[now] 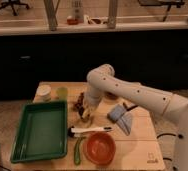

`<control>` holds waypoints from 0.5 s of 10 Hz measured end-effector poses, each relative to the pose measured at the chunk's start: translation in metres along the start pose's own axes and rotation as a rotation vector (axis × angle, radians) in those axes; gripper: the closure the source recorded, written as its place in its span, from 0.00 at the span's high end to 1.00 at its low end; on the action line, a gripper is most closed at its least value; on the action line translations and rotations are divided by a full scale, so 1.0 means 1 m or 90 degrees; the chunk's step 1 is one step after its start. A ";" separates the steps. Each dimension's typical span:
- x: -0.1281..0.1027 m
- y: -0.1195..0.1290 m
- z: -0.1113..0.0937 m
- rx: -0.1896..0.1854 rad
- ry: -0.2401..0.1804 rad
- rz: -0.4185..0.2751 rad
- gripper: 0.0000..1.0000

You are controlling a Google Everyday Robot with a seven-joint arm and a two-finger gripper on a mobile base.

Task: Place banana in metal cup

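Wooden table (137,142), jaws (87,113) above it; dark cabinets (47,57)

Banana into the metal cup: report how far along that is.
Nothing looks finished. The arm reaches over the middle of the table, with the pincer held well above the table behind the white-handled tool, beside the green tray. Something yellowish sits at the pincer, possibly the banana, but I cannot confirm a grip. The metal cup cannot be picked out, so the placing is left.
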 end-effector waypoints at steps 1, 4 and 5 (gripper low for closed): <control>-0.002 -0.005 0.001 -0.005 -0.003 -0.011 0.00; -0.008 -0.015 0.003 -0.029 -0.014 -0.043 0.00; -0.008 -0.014 0.002 -0.033 -0.015 -0.046 0.00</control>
